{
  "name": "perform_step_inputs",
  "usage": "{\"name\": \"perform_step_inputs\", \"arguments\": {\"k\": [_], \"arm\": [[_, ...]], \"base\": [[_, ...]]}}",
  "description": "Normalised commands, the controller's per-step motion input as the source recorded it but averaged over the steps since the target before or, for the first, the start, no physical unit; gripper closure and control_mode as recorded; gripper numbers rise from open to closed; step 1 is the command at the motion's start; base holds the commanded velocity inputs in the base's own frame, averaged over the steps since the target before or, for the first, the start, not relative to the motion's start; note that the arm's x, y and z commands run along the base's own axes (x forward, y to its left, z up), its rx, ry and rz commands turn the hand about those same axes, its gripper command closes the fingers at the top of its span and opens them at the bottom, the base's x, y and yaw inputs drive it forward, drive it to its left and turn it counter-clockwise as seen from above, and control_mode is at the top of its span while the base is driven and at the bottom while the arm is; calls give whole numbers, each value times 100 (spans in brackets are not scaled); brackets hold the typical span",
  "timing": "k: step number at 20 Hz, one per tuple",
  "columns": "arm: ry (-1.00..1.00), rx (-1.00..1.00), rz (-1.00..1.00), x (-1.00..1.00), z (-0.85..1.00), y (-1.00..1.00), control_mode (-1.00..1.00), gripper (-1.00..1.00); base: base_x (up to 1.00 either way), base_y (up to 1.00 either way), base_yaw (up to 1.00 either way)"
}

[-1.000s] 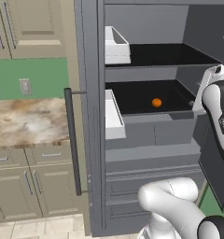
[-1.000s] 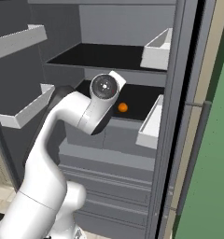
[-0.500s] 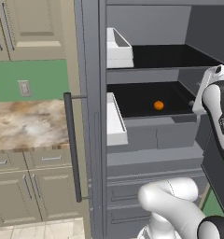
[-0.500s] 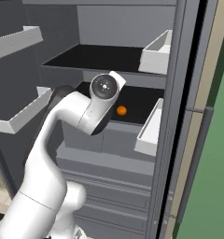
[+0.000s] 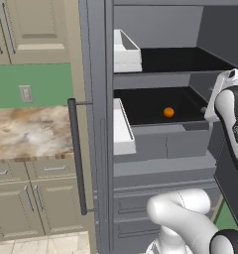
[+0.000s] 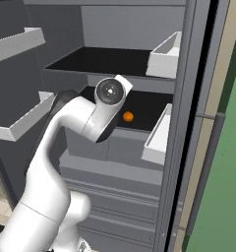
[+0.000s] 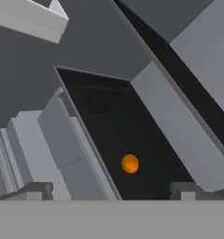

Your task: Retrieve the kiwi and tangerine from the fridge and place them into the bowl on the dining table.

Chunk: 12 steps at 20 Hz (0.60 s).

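With its end effector spread wide, the arm might nudge the tangerine deeper along the fridge shelf.

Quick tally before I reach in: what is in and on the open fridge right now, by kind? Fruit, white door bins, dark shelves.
Fruit: 1, the tangerine on the lower dark shelf; no kiwi visible.
White door bins: 4, two on the left door, two on the right door.
Dark shelves: 2, including the upper shelf.
Total: 7
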Motion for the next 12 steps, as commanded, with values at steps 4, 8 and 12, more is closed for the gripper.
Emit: {"name": "perform_step_inputs", "arguments": {"k": [4,8,12], "arm": [[0,0,0,0,-4,0,-100,-100],[-4,-1,-7,-1,-23,7,-100,-100],[0,0,-19,-18,-41,15,-100,-100]], "base": [[0,0,0],[0,0,0],[0,0,0]]}}
